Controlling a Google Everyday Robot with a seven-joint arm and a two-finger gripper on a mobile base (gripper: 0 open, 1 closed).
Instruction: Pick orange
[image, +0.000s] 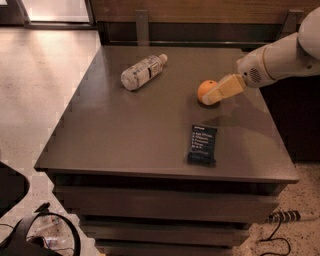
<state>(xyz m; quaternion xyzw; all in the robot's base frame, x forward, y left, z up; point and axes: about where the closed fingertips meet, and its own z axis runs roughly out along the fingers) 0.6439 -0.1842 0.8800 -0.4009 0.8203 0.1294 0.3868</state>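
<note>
Orange skin: the orange (204, 90) is a smooth, round fruit with no long axis; its stem side cannot be made out.
Place: right half of the grey-brown desk (125, 130), beyond the packet.
Gripper: cream plastic gripper (215, 95) reaching in from the right, overlapping the orange's right side; open or closed cannot be told.
Bottle: clear plastic bottle (142, 72) lying down, cap pointing far-right.
Packet: flat dark packet (202, 145), white writing unreadable.
</note>
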